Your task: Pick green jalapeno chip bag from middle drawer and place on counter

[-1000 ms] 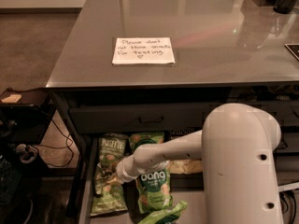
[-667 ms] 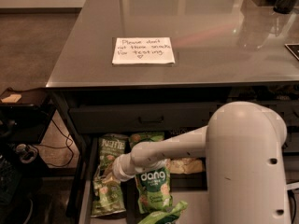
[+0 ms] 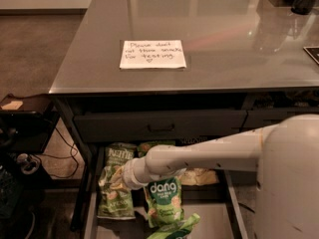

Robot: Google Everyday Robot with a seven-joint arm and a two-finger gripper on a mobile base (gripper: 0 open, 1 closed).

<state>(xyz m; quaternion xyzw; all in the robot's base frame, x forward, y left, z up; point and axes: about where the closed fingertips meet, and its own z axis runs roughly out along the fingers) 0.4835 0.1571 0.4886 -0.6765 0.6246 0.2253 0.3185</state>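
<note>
Jaws sit low in the middle drawer [image 3: 215, 218], over the green jalapeno chip bag [image 3: 114, 201]; whether clenched or released, cannot tell.

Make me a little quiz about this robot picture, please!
1. True or false: the gripper is down in the middle drawer, at the green jalapeno chip bag.
2. The white paper note lies on: A the counter; B a chair; C the ground.
3. The top drawer, the one with the bar handle: is it open or shut?

Key: 1 true. 2 A. 3 shut.
</note>
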